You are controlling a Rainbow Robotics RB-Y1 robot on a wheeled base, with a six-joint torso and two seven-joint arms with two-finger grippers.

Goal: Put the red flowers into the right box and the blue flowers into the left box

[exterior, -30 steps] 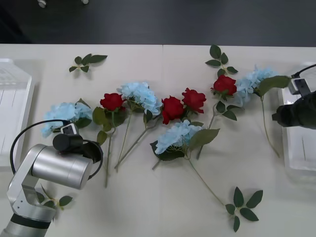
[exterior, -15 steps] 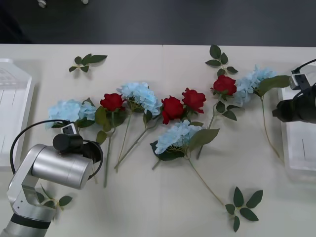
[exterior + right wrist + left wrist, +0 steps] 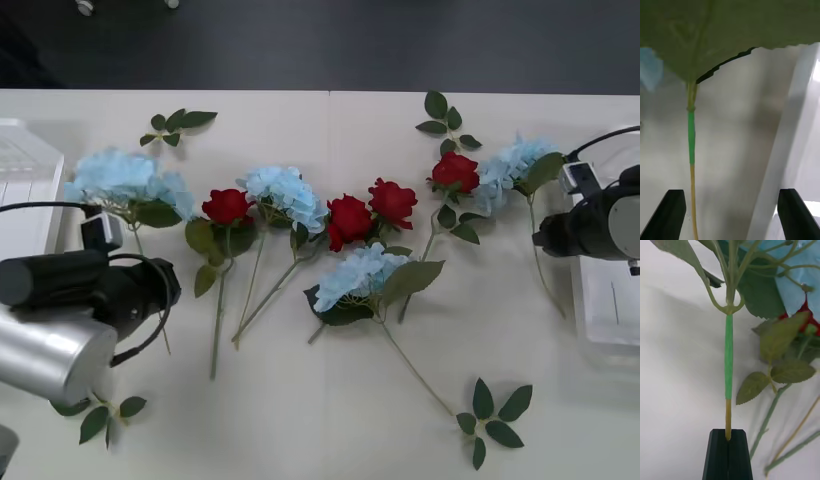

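Front view: at the near edge, leaf sprigs lie on the table [image 3: 330,420], one at the left [image 3: 100,415] beside the left arm and one at the right [image 3: 495,415]. The left gripper [image 3: 728,450] has its black fingers pressed together on the stem end of a blue flower [image 3: 120,180], whose head sits raised beside the left box [image 3: 30,200] at the table's left edge. In the left wrist view that stem [image 3: 728,367] runs yellow at the clamp, then bright green, then forks into leaves under the pale blue cluster, with a rose stem and leaves just beside it. Mid-table, the remaining flowers lie in a loose row: a red rose [image 3: 227,206], a blue cluster [image 3: 285,192], two roses touching each other [image 3: 350,220] [image 3: 393,201], and a blue cluster [image 3: 360,275] nearer the robot with a long stem angling toward the right sprig. Farther right, a rose [image 3: 456,171] touches another blue cluster [image 3: 515,160]. The right gripper [image 3: 732,213] hangs with its fingers spread wide over that cluster's stem [image 3: 690,150], next to the rim of the right box [image 3: 610,300]; a large leaf blocks the upper part of the right wrist view. Two more sprigs lie at the far side [image 3: 175,125] [image 3: 445,120].
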